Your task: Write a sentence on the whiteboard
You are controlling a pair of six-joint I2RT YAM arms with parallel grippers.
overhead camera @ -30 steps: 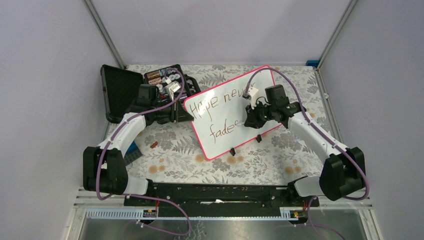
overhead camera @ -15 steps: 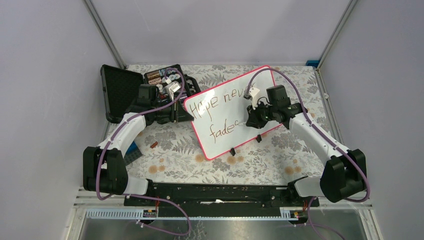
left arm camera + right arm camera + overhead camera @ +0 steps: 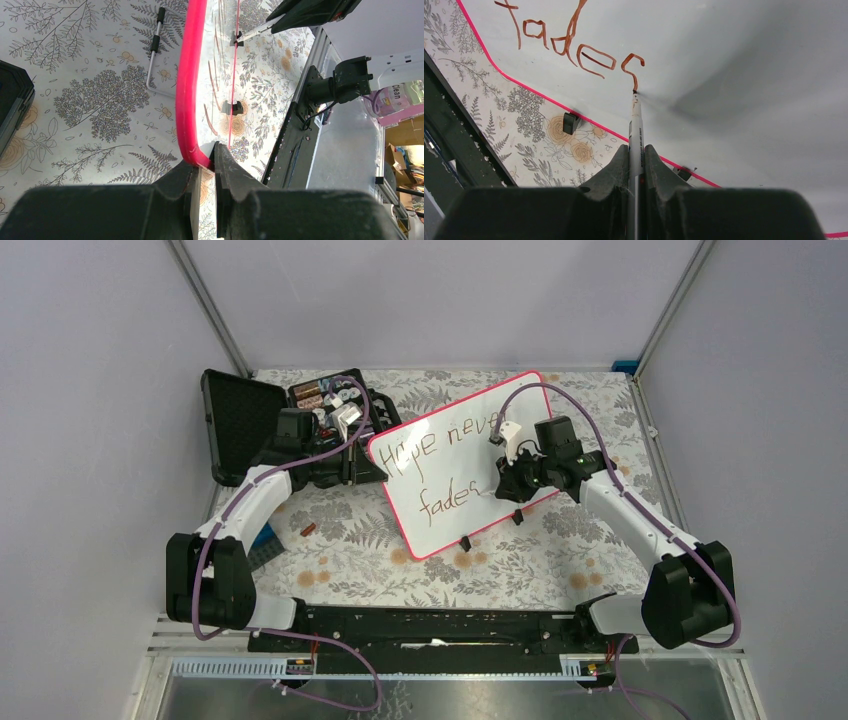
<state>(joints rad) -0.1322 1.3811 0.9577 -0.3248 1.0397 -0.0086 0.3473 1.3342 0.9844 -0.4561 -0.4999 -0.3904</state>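
Above the worktop (image 3: 350,540), the right hand (image 3: 636,150) is clenched on a marker (image 3: 636,127) whose tip touches the whiteboard (image 3: 734,70) at the tail of the final "s". The sentence (image 3: 445,502) reads "Hope never fades", so likely only a full stop remains. Farther back, the left hand (image 3: 205,160) grasps the board's left corner.

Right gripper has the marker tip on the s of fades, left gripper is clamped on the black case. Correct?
Wrong on the left gripper: it is clamped on the pink rim of the whiteboard, as the left wrist view shows. The rest holds.
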